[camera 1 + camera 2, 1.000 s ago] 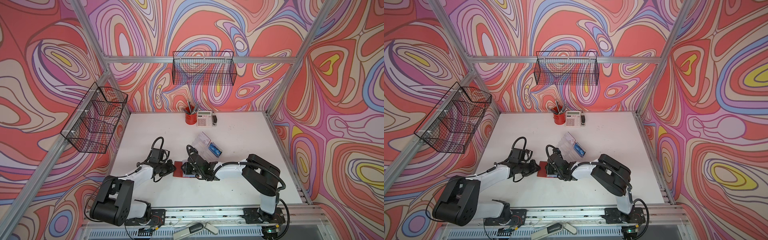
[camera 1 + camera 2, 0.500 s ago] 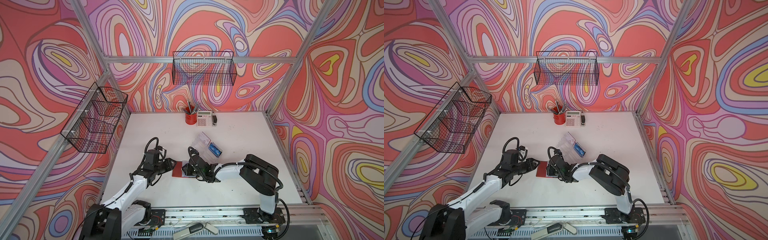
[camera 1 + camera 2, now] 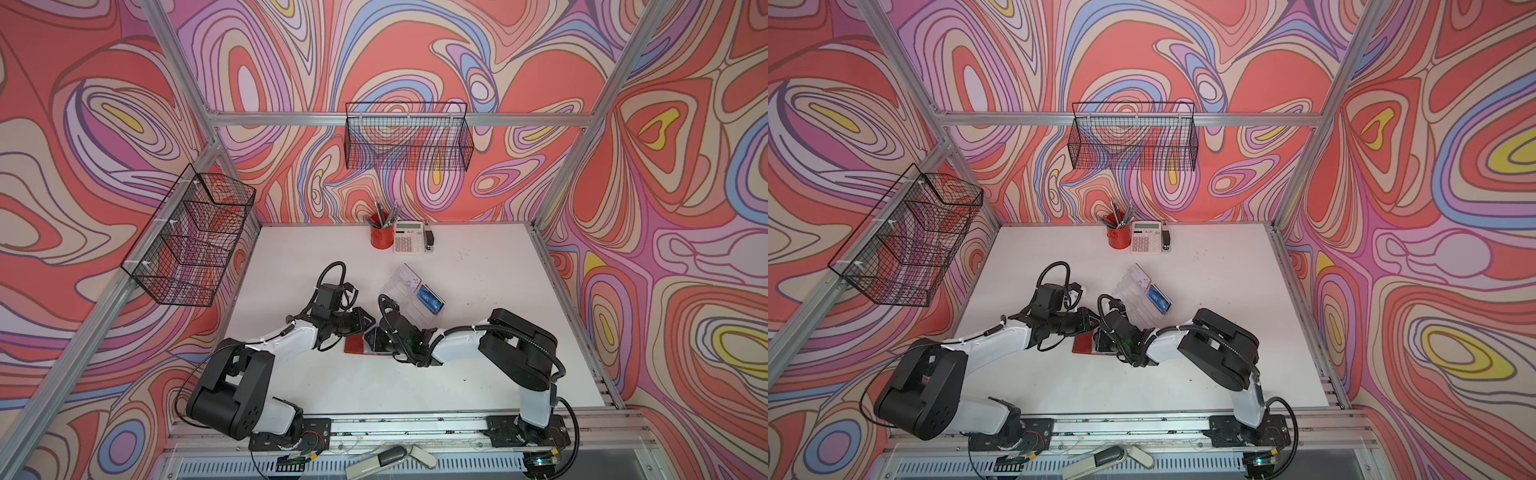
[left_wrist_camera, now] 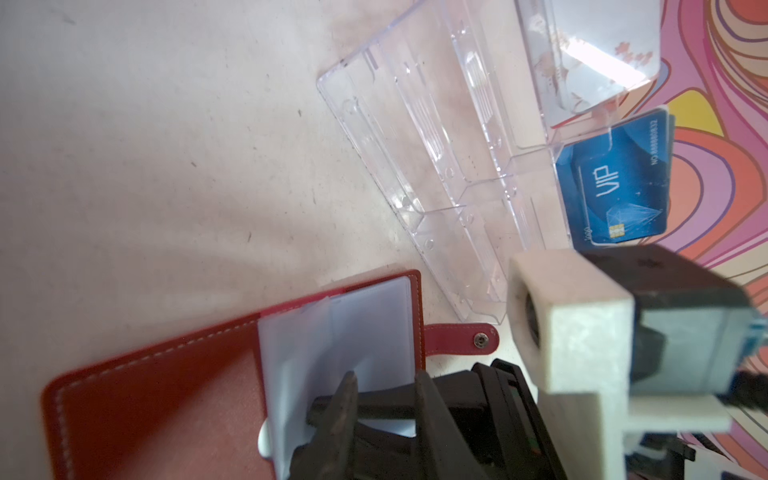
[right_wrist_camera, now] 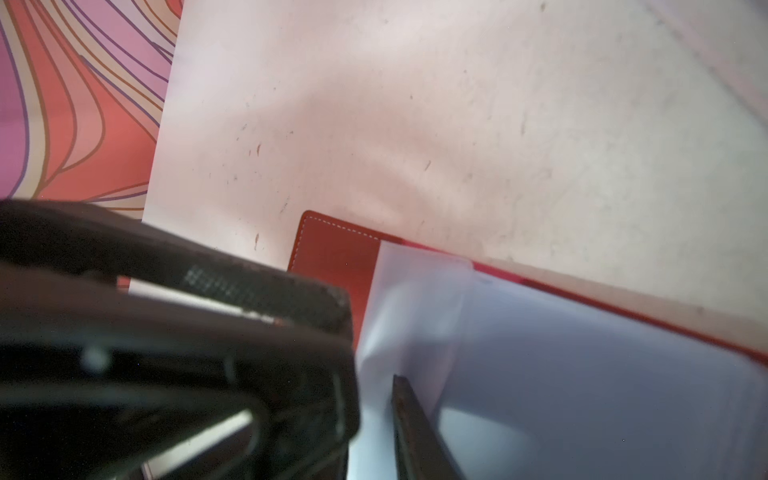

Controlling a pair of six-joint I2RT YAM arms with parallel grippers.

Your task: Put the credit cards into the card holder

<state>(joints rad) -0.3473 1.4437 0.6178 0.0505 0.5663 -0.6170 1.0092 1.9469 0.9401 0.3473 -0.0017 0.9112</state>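
Observation:
A red wallet [image 3: 355,344] [image 3: 1081,345] lies open on the white table, its frosted white sleeves [image 4: 332,332] [image 5: 540,374] fanned up. Both grippers meet over it. My left gripper [image 3: 365,328] [image 4: 386,386] hangs over the sleeves with its jaws a little apart. My right gripper [image 3: 376,338] lies across the sleeves; one thin finger [image 5: 405,415] shows beside a curled sleeve, and its other finger is hidden. Just behind stands the clear card holder [image 3: 411,295] [image 4: 436,145]. One of the credit cards, blue [image 3: 430,299] [image 4: 615,183], sits in its right-hand compartment.
A red pen cup [image 3: 381,237], a calculator [image 3: 409,237] and a small black object [image 3: 430,240] stand at the table's back edge. Wire baskets hang on the back wall [image 3: 409,141] and the left wall [image 3: 191,241].
The left arm swung out low and came back; its gripper now sits closer to the right gripper over the wallet. The right gripper has stayed on the wallet.

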